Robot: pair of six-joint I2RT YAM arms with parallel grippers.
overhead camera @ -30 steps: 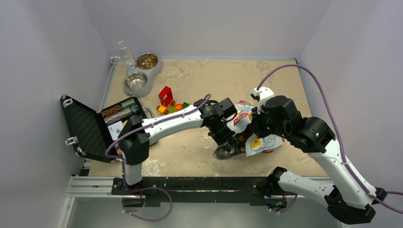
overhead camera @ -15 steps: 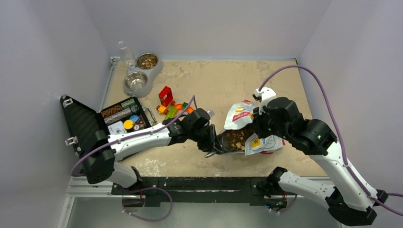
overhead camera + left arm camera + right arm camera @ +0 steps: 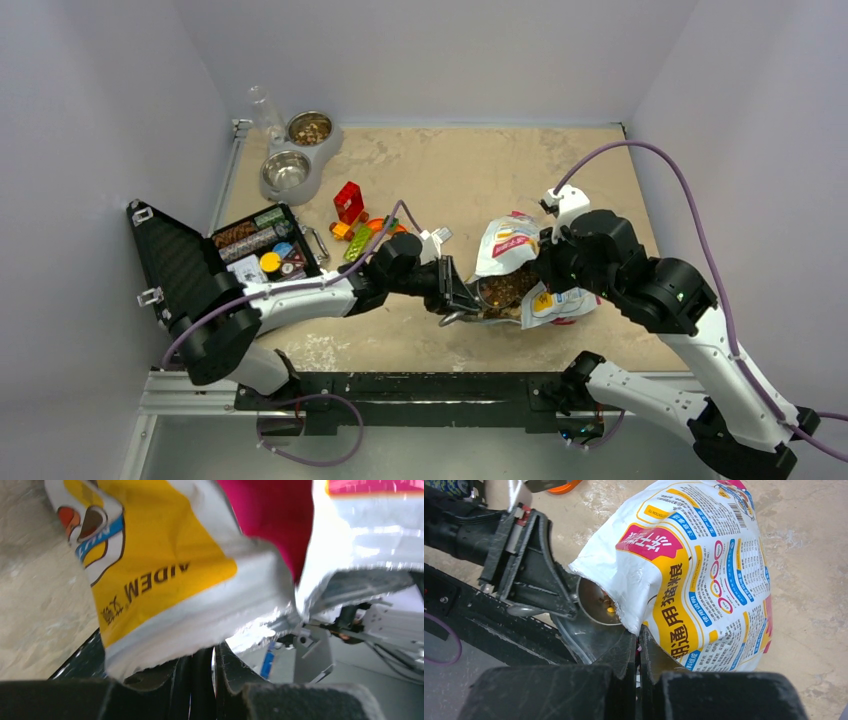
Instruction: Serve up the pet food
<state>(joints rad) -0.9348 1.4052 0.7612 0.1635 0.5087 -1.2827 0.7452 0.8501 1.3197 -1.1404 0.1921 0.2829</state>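
Note:
The pet food (image 3: 505, 287) shows as brown kibble inside the open mouth of a white, yellow and pink bag (image 3: 512, 243) lying on the table. The bag also shows in the right wrist view (image 3: 704, 565) and fills the left wrist view (image 3: 165, 565). My left gripper (image 3: 453, 297) (image 3: 212, 655) (image 3: 529, 575) is shut on a metal scoop (image 3: 593, 601), whose bowl sits in the bag's mouth. My right gripper (image 3: 545, 270) (image 3: 639, 640) is shut on the bag's torn upper edge and holds the mouth open.
A grey double pet bowl (image 3: 322, 152) stands at the back left, its far cup holding kibble (image 3: 310, 129). A clear bottle (image 3: 265, 108) stands beside it. Colourful toy blocks (image 3: 350, 205) lie mid-left. An open black case (image 3: 180, 265) sits at the left edge.
My left arm has turned its wrist; its gripper with the scoop now enters the bag's mouth from the left. My right gripper has kept its hold on the bag.

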